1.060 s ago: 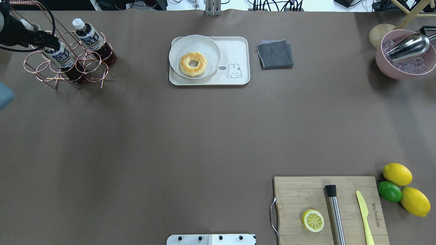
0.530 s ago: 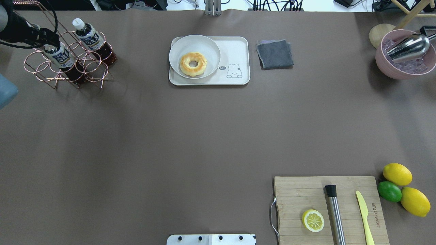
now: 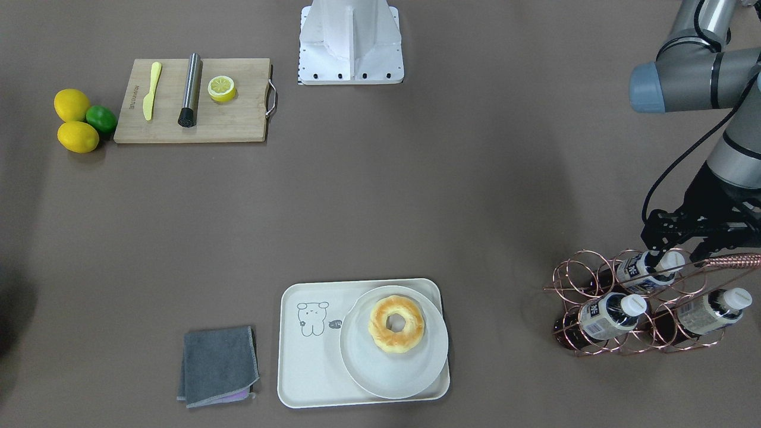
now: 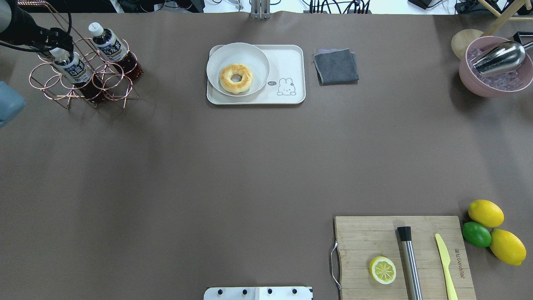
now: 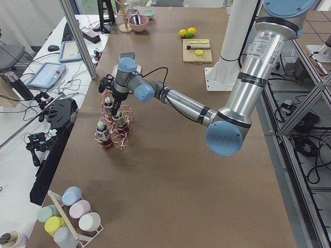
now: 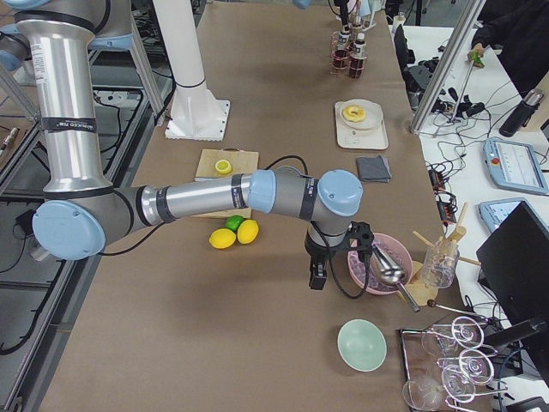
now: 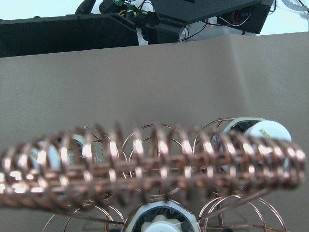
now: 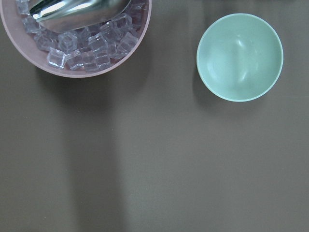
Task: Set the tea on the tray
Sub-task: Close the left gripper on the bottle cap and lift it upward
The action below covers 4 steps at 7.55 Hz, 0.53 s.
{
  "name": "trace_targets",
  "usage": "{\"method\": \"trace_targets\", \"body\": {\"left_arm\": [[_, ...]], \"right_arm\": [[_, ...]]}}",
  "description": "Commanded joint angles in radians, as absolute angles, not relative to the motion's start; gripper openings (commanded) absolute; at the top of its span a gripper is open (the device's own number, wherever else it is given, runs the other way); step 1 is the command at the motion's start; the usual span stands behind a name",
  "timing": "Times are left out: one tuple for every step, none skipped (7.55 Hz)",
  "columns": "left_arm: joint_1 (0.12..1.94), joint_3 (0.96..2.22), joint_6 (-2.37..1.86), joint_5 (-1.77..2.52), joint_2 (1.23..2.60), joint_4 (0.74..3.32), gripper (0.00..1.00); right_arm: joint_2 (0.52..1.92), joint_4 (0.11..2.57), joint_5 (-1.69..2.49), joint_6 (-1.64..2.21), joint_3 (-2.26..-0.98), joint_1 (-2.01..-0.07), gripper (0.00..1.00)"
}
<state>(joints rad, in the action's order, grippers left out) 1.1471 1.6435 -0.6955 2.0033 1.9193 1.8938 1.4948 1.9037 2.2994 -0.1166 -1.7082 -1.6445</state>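
The tea (image 3: 645,268) is leaning in the robot-side slot of the copper rack (image 3: 654,300), well apart from the tray (image 3: 309,362). Its white cap is pointing up at the left gripper (image 3: 678,246), which is hovering just above it, jaws seemingly parted and gripping nothing. A clean pick probably means lowering onto the neck while avoiding the coiled handle (image 7: 145,166) and the 2 neighbouring bottles (image 3: 612,313), then sliding the bottle out along its tilt.

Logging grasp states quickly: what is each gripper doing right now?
Left gripper: looks open, at the cap of a tea bottle in the copper wire rack.
Right gripper: open and empty, held still above the table near the pink ice bucket.
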Motion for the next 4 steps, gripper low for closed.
{"method": "trace_targets", "body": {"left_arm": [[1.15,1.621,-0.696,2.003,1.921,1.923,0.75],[1.15,1.621,-0.699,2.005,1.919,1.93,0.75],[1.15,1.623,-0.696,2.005,1.917,1.93,0.75],[1.149,1.621,-0.692,2.006,1.913,1.93,0.68]], "right_arm": [[1.496,1.904,2.299,-0.117,-1.707,-1.644,1.0],[1.497,1.904,2.299,-0.117,-1.706,-1.644,1.0],[1.497,1.904,2.299,-0.117,-1.707,-1.644,1.0],[1.499,1.904,2.299,-0.117,-1.707,-1.644,1.0]]}}
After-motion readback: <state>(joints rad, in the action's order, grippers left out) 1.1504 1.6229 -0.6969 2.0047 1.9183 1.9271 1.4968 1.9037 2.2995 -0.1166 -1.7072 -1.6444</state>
